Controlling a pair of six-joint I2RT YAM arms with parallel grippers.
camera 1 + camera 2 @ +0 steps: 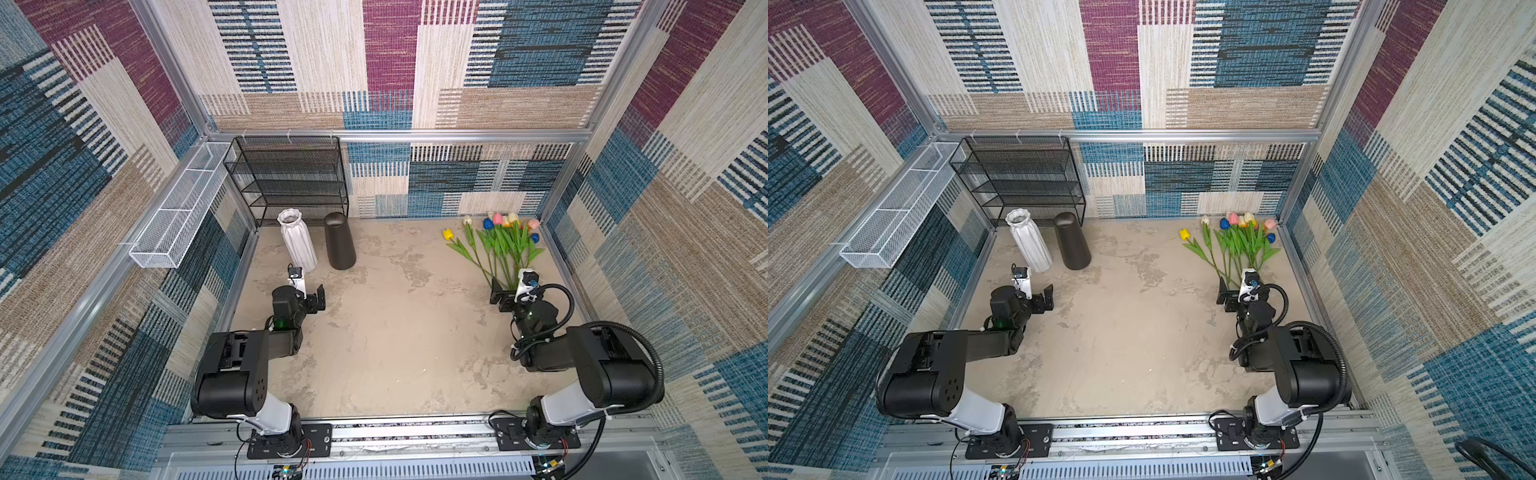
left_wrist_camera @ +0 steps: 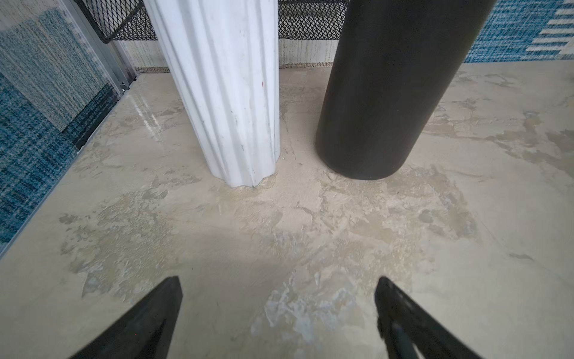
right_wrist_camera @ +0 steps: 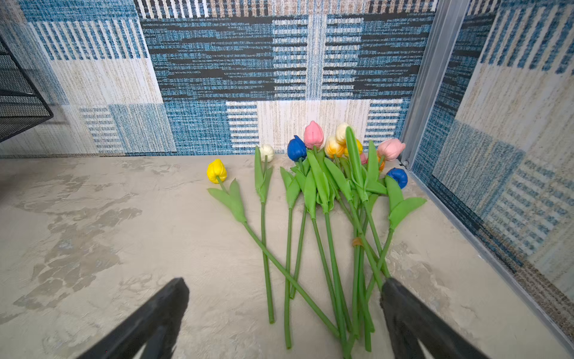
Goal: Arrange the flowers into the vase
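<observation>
your flowers (image 1: 503,245) lie flat in the far right corner of the table (image 1: 395,332), heads toward the far wall and stems fanning back toward you. your right gripper (image 3: 285,279) sits at their near ends, jaws spread wide and grasping nothing; several stem ends lie on the table below its fingers. the white ribbed vase (image 1: 297,241) stands upright at the far left, with a black cylinder (image 1: 340,243) just to its right, not touching it. your left gripper (image 2: 278,279) faces both from the near side, jaws released and holding nothing.
</observation>
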